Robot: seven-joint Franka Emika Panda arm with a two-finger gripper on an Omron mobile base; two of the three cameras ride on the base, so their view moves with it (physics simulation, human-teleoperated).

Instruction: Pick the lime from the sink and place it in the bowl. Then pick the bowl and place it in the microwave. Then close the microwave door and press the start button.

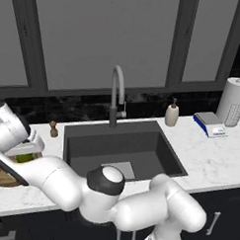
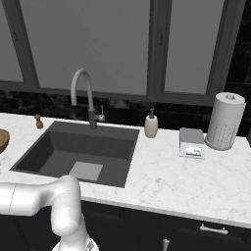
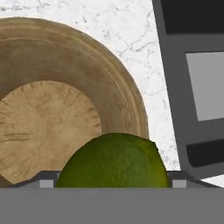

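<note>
lime [image 3: 114, 161] between claw [image 3: 113, 183] fingers

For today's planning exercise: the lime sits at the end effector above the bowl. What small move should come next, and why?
Probably let the lime drop into the bowl: in the hand view it hangs over the bowl's inner slope, already out of the sink. It is clearly gripped.

White marble counter [image 2: 166, 181] carries a soap dispenser [image 2: 151, 125] and paper-towel roll [image 2: 225, 120] along its back edge, a wooden bowl [image 3: 57, 105] near its left end.
</note>
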